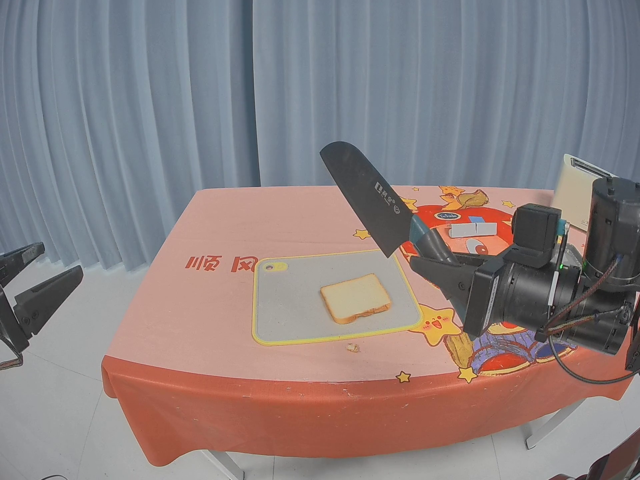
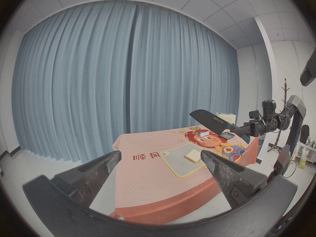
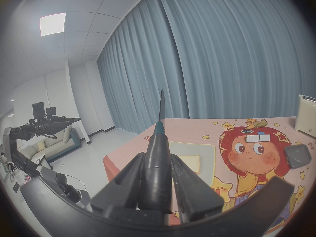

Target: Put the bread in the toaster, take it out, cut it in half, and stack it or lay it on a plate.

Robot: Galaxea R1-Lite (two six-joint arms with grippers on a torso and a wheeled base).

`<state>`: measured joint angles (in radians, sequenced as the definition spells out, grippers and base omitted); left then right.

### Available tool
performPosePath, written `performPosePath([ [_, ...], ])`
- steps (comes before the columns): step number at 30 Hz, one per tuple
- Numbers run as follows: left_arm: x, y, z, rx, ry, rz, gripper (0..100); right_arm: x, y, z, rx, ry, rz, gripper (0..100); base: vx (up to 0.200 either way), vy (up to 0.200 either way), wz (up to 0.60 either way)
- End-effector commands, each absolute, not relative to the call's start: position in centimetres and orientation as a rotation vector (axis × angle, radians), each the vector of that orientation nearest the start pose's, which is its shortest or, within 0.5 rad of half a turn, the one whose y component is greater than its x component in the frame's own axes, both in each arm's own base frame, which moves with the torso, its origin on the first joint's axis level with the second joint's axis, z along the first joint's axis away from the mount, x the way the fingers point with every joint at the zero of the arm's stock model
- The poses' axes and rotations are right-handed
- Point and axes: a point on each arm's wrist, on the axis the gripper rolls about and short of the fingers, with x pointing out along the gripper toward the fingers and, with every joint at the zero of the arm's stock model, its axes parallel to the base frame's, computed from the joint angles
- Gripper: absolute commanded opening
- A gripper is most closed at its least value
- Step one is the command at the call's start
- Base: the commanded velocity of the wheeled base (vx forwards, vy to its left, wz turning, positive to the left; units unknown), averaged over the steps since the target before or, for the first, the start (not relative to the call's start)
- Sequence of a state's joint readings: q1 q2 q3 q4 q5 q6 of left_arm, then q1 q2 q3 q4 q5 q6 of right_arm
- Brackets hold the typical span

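My right hand (image 1: 430, 255) pinches the knife (image 1: 370, 195), blade raised at one o'clock from the bread (image 1: 355, 298); my left hand (image 1: 61, 260) hangs spread at nine o'clock off the desk (image 1: 200, 315).

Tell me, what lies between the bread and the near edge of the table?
In the head view: a bare strip of the cutting board, then one small crumb on the tablecloth. Nothing else lies between the bread and that edge.

Right hand (image 1: 430, 256) grips the knife (image 1: 370, 195) aloft; left hand (image 1: 60, 261) hangs aside, jaws apart.
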<state>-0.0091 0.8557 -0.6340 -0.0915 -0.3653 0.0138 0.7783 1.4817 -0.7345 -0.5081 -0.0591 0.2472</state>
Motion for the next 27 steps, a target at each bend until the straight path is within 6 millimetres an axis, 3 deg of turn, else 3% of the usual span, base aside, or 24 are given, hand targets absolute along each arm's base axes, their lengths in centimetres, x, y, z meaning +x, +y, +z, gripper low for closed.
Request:
performPosePath([
  [1,9.2,-0.9,24.8,-0.018,0.134,-0.373,100,18.7,17.5,20.8,0.136,0.321,0.663,0,0.0,0.0,0.0],
  [10,10.0,-0.9,24.9,-0.02,0.121,-0.363,100,18.7,17.5,20.0,0.119,0.342,0.676,0,0.0,0.0,0.0],
  [18,12.7,-0.9,24.7,-0.027,0.039,-0.36,100,18.4,17.3,19.7,0.106,0.353,0.706,0,0.0,0.0,0.0],
  [22,13.0,-0.9,24.8,-0.032,0.022,-0.363,100,18.4,17.3,19.7,0.106,0.355,0.706,0,0.0,0.0,0.0],
  [27,13.6,-2.3,24.8,-0.055,0.016,-0.423,100,18.5,17.4,19.5,0.101,0.361,0.713,0,0.0,0.0,0.0],
])
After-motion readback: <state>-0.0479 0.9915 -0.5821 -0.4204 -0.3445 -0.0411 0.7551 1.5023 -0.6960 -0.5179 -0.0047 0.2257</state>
